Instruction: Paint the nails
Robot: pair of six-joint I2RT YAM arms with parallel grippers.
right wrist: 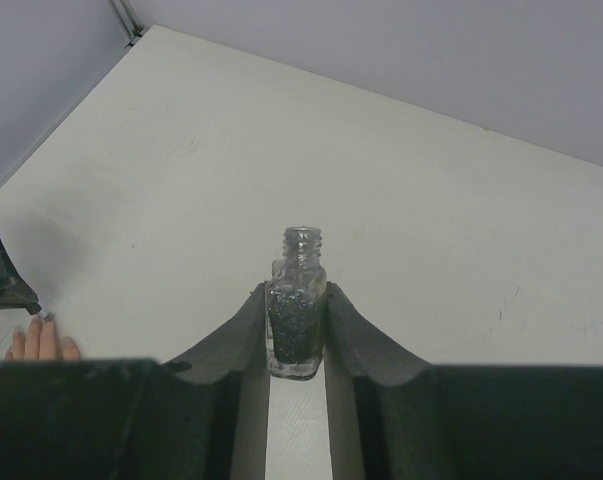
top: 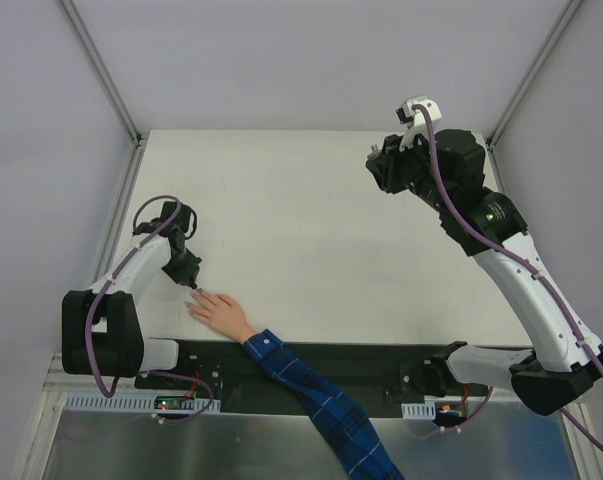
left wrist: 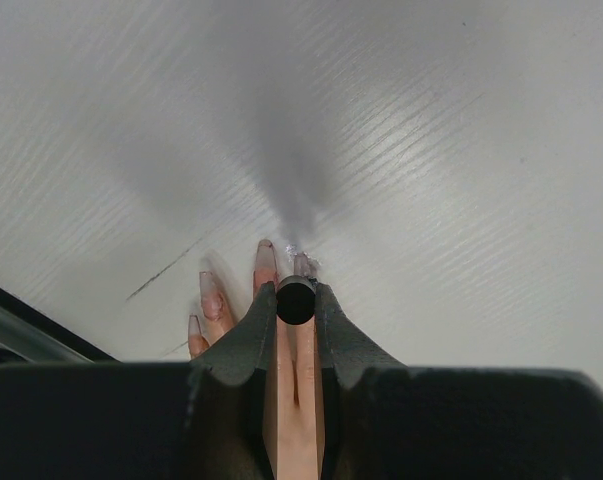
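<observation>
Broadly, the job looks under way but far from finished. On the white table (top: 321, 230) the right arm (top: 501, 250) reaches to the far right, well apart from the work, while the left arm (top: 131, 275) bends down at the near left. A forearm in a blue plaid sleeve (top: 311, 385) comes in over the near edge, and its pale hand (top: 219, 310) lies flat with fingers spread, pointing far-left.

The right gripper (right wrist: 297, 318) is clamped on a small bottle (right wrist: 299, 275), held upright with its neck open and no cap, dark glittery polish inside. So opening the bottle seems done.

The left gripper (top: 192, 283) is closed on a dark round brush handle (left wrist: 296, 300), poised directly over the fingertips. The bristles are hidden under it.

Of the nails (left wrist: 266, 256), four show in the left wrist view. The one just past the handle (left wrist: 304, 265) carries a silvery, speckled smear, which I take for fresh polish. The other three look pinkish and bare, though that is hard to judge. The thumb is not visible there. By my reading, most nails remain to be coated.
</observation>
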